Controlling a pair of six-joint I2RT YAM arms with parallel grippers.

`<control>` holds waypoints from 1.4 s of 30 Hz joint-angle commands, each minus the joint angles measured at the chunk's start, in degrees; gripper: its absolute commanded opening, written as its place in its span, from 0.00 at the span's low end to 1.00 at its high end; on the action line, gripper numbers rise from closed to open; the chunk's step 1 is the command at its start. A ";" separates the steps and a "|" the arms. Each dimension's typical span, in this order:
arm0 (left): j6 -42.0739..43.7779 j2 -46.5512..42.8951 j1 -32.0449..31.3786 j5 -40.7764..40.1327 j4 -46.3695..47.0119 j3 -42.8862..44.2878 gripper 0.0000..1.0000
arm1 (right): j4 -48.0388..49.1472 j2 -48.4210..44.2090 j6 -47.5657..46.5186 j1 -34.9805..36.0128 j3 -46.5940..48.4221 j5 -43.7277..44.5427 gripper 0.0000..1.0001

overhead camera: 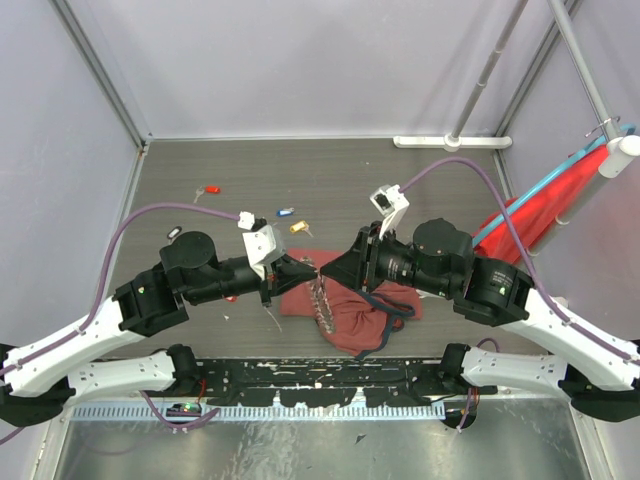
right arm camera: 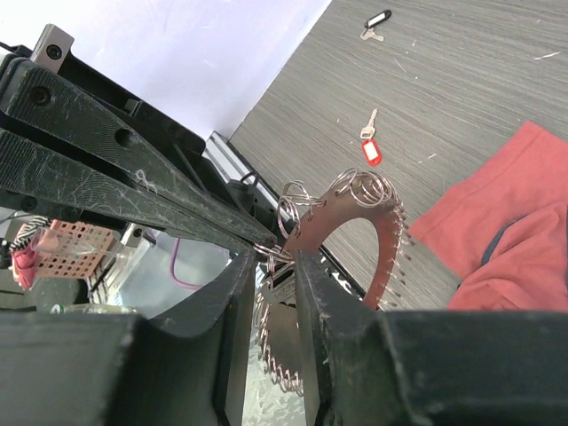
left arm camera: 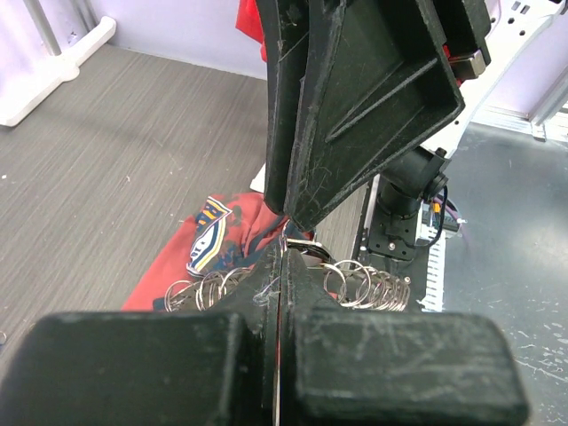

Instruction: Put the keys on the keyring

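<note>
At centre of the top view, the left end effector point(overhead camera: 308, 268) was clamped shut on the wiry, spiky keyring point(overhead camera: 322, 300). The right end effector point(overhead camera: 333, 270) pinched it narrowly. Plastic-headed keys point(overhead camera: 285, 212) lay loose higher up on the grained grey surface point(overhead camera: 400, 180), with a crumpled dark-red cloth bag point(overhead camera: 350, 315) beneath the keyring.

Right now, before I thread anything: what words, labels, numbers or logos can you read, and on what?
No text is legible in any view.
Blue, white and yellow emblem on the dark-red cloth bag: too blurred to read.
Red plastic-headed key, black plastic-headed key: too small to read.
Wire keyring of silvery rings: no writing shows.
</note>
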 commanded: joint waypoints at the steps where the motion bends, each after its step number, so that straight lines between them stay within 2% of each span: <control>1: 0.05 -0.83 -0.04 -0.40 3.55 0.46 0.00 | 1.51 -0.29 0.40 0.21 0.56 -0.96 0.29; 9: 0.14 -0.67 -0.07 -0.36 3.74 0.40 0.00 | 1.43 -0.14 0.29 0.22 0.40 -1.28 0.19; 20: 0.05 -0.97 -0.03 -0.51 3.66 0.14 0.00 | 1.76 0.04 0.10 0.23 0.02 -1.92 0.13; 29: 0.05 -0.90 -0.03 -0.66 3.81 -0.10 0.00 | 1.86 -0.06 -0.02 0.21 -0.18 -1.70 0.01; 42: 0.40 -0.82 -0.03 -1.15 4.29 -0.65 0.00 | -0.23 -0.66 -0.61 0.25 0.27 1.09 0.01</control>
